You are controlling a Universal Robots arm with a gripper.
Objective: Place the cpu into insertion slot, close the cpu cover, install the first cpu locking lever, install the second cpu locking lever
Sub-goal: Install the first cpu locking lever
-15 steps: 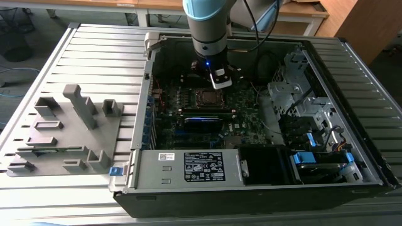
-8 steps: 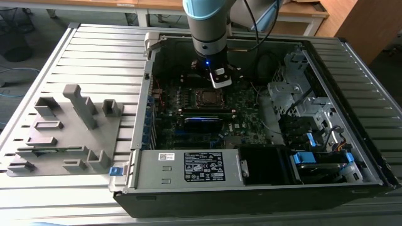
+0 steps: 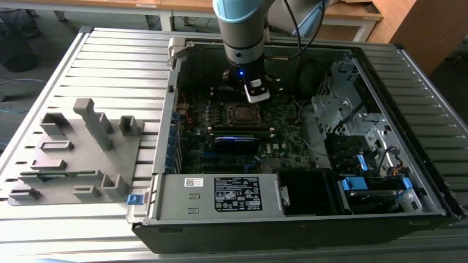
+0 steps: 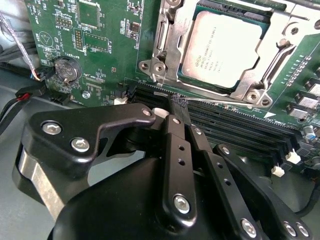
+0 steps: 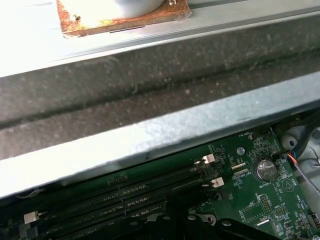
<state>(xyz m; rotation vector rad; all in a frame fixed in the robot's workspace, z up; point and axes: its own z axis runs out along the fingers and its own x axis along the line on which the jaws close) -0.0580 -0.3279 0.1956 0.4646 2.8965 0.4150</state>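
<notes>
Black linkage bars and screw heads of the gripper [image 4: 176, 107] crowd the near part of the second wrist view; its two fingers [image 4: 175, 132] run side by side and look pressed together with nothing between them — though their tips are partly lost against the dark memory slots [image 4: 235, 127], so that reading is not certain. Just beyond the tips, on the green motherboard [image 4: 107, 47], sits the cpu [image 4: 225, 47], its dull silver top lying flat in the insertion slot [image 4: 167, 37]. Over it lies the cpu cover [image 4: 252, 85], the chip showing through the square window. A thin wire lever [image 4: 220, 101] runs along the socket's edge nearest the fingers. A round coin battery [image 4: 66, 69] stands off to one side of the board.

From the exterior view, the arm [image 3: 241, 33] reaches down into the open computer case [image 3: 292, 219], with the gripper [image 3: 255, 97] hovering just above the socket's [image 3: 242, 113] far edge. On the slatted table [image 3: 109, 60] to the exterior view's left stands a grey fixture block [image 3: 76, 153], well apart from the case.
</notes>
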